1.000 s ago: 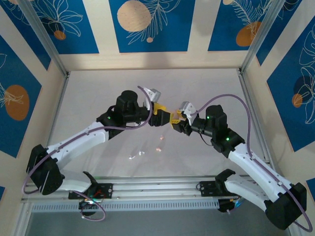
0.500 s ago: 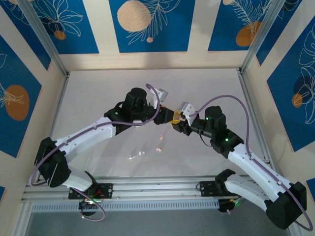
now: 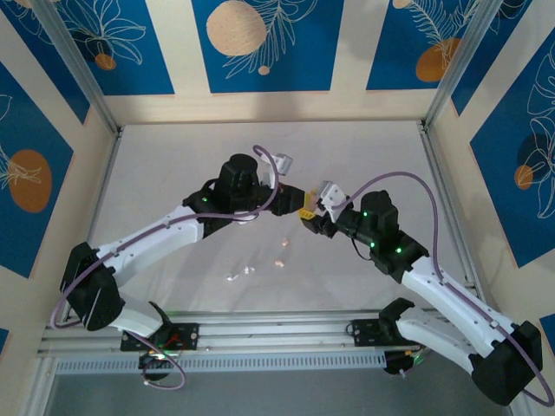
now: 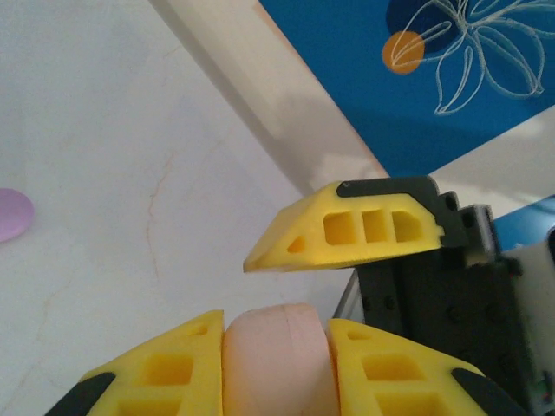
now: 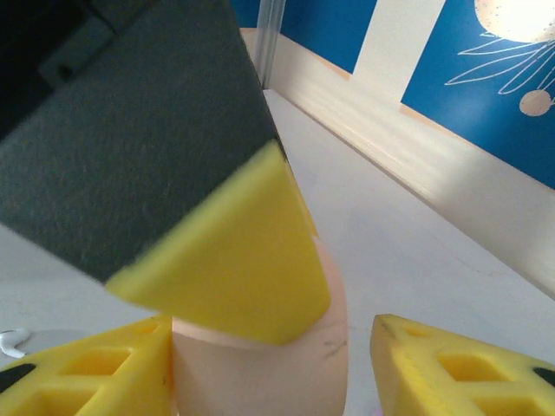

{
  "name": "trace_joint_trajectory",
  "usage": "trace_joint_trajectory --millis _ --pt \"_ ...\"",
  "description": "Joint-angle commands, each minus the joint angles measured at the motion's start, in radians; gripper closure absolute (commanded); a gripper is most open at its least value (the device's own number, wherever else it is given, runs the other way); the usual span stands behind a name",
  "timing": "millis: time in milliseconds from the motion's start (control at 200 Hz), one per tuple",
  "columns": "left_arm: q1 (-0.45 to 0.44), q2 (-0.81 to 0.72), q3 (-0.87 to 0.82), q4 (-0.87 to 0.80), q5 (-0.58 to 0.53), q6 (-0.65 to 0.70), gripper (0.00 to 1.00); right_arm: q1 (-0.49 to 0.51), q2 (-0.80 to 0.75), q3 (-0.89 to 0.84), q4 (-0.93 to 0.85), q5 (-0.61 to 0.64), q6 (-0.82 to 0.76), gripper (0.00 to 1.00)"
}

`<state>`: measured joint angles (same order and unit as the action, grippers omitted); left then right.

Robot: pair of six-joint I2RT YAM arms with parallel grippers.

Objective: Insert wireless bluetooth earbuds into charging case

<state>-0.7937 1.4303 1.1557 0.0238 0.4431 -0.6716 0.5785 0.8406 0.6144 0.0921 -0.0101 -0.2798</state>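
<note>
The left gripper, squeezing the pink case, is taking it from the right gripper, whose jaws are opening to let it go.

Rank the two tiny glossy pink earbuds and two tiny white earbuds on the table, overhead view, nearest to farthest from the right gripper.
From the right gripper:
1. Upper pink earbud, just below the jaws in the picture.
2. Lower pink earbud, a little nearer the arm bases.
3. Right white earbud, farther left.
4. Left white earbud, leftmost.
</note>
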Motion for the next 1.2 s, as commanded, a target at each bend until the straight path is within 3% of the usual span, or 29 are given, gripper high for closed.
trace_joint_trajectory --millis 0,210,420,940,1045,1126,1196 --pt "0.021 -0.049 -0.045 0.131 -0.001 -0.157 0.86 -0.027 -0.023 -0.072 0.100 -0.030 -0.061 0.38" --pt "0.039 -0.070 -0.086 0.203 0.013 -0.262 0.86 -0.112 -0.017 -0.116 0.281 -0.185 0.025 0.38" --pt "0.044 -0.068 -0.088 0.213 0.022 -0.308 0.86 -0.135 -0.007 -0.087 0.338 -0.331 0.028 0.40" --pt "0.044 -0.074 -0.087 0.217 0.037 -0.311 0.86 -0.151 0.050 -0.048 0.352 -0.347 0.081 0.53" --pt "0.045 -0.076 -0.089 0.221 0.035 -0.296 0.86 -0.160 0.046 -0.050 0.351 -0.361 0.098 0.59" --pt "0.045 -0.083 -0.093 0.236 0.038 -0.261 0.81 -0.177 0.043 -0.041 0.327 -0.401 0.119 0.64" --pt "0.044 -0.099 -0.101 0.242 0.030 -0.201 0.69 -0.198 0.046 -0.022 0.287 -0.469 0.151 0.67"
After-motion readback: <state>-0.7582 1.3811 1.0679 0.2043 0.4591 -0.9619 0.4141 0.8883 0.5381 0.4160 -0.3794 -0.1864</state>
